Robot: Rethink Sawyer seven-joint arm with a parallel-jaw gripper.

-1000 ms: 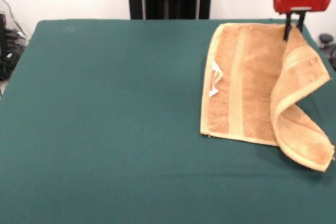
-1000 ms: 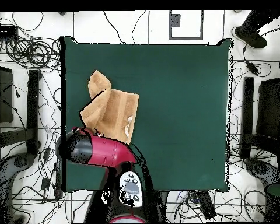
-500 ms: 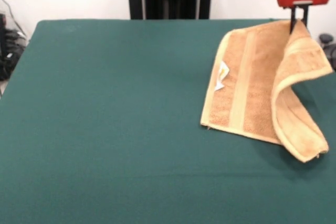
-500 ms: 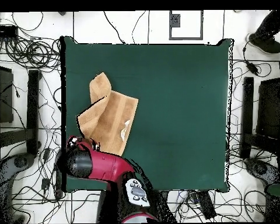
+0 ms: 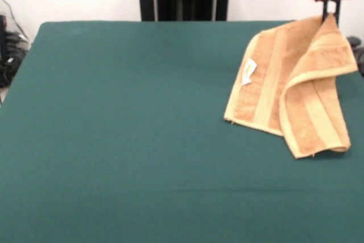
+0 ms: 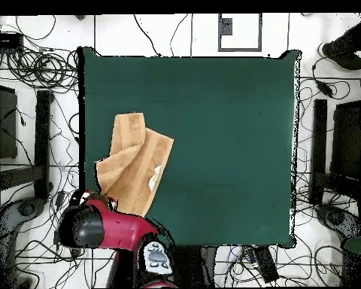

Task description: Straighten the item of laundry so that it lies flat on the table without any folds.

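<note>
At bench far right edge, front view | towel folded over itself, white tag showing | pincer clamped on towel's raised top corner, rest draped on bench

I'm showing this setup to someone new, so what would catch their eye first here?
First the tan towel on the dark green table, near the front view's right edge, one side folded over and a small white tag showing. Next the red-and-black gripper at the top right, pinching the towel's far corner and lifting it.
</note>
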